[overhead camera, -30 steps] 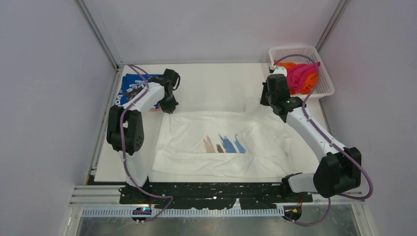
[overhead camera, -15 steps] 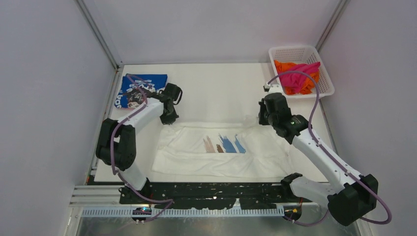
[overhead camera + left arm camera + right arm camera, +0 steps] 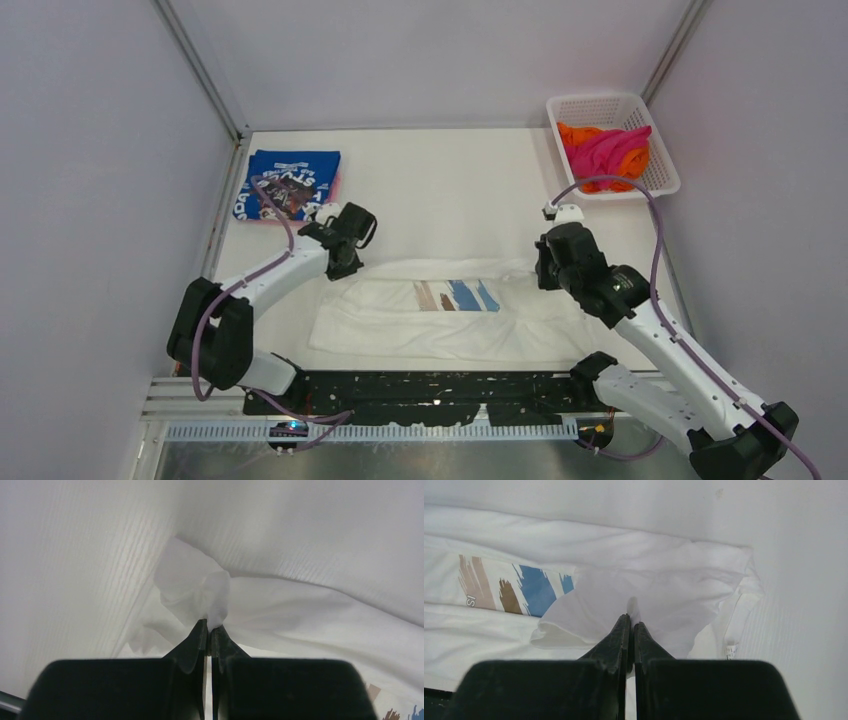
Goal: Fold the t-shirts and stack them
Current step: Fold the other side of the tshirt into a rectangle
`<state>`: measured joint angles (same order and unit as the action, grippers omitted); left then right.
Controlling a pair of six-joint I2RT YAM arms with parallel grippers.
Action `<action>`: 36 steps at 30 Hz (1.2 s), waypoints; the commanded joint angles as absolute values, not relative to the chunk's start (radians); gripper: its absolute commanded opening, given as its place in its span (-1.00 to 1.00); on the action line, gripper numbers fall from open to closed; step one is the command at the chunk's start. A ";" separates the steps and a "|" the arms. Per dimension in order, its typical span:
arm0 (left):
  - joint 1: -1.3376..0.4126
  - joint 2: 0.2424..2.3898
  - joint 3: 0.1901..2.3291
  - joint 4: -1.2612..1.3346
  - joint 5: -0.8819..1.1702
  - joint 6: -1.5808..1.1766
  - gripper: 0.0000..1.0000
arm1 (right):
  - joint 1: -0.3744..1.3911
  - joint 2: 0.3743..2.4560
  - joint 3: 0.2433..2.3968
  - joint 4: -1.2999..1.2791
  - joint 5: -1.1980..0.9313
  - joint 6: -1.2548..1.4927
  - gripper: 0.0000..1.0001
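The white t-shirt [image 3: 440, 318] with brown and blue brush strokes lies spread near the table's front, its far edge folded toward me. My left gripper [image 3: 340, 262] is shut on the shirt's far left edge [image 3: 200, 587]. My right gripper [image 3: 547, 272] is shut on its far right edge [image 3: 664, 600]. The folded blue t-shirt [image 3: 290, 183] with white lettering lies at the far left, a pink edge under it. The magenta t-shirt [image 3: 607, 150] and orange t-shirt [image 3: 580, 135] sit in the basket.
A white mesh basket [image 3: 655, 160] stands at the far right corner. The black mounting rail [image 3: 430, 385] runs along the near edge. Grey walls enclose the table on three sides.
Both grippers have pulled the white shirt's far edge toward the front, folding it over itself. The print now sits near the fold line. The blue shirt is uncovered.
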<state>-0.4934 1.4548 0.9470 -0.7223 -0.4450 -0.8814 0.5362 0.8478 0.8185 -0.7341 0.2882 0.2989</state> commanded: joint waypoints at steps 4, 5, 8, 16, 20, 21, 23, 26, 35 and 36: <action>-0.572 1.387 0.862 -0.673 -0.537 -1.008 -0.98 | 0.556 0.783 0.792 -0.848 0.229 0.360 -0.89; -0.576 1.381 0.852 -0.676 -0.537 -1.018 -0.97 | 0.559 0.782 0.790 -0.868 0.227 0.366 -0.89; -0.585 1.363 0.817 -0.678 -0.534 -1.036 -0.90 | 0.581 0.771 0.764 -0.897 0.214 0.400 -0.89; -0.593 1.264 0.804 -0.792 -0.538 -1.051 -0.35 | 0.692 0.792 0.685 -0.983 0.109 0.511 -0.63; -0.594 1.200 0.892 -0.957 -0.586 -1.025 0.62 | 0.741 0.781 0.702 -1.050 0.031 0.530 0.18; -0.593 1.184 0.911 -0.980 -0.592 -1.017 0.81 | 0.743 0.770 0.711 -1.051 0.000 0.516 0.35; -0.594 1.151 0.931 -0.984 -0.584 -0.991 0.99 | 0.743 0.729 0.729 -1.044 -0.028 0.504 0.75; -0.591 1.132 0.924 -0.846 -0.504 -0.895 0.99 | 0.743 0.677 0.750 -0.999 0.015 0.517 0.99; -0.496 1.379 0.931 -0.558 -0.182 -0.797 0.99 | 0.726 0.698 0.684 -0.764 0.256 0.683 0.91; -0.481 1.404 0.916 -0.539 -0.151 -0.803 0.99 | 0.709 0.707 0.677 -0.739 0.262 0.697 0.91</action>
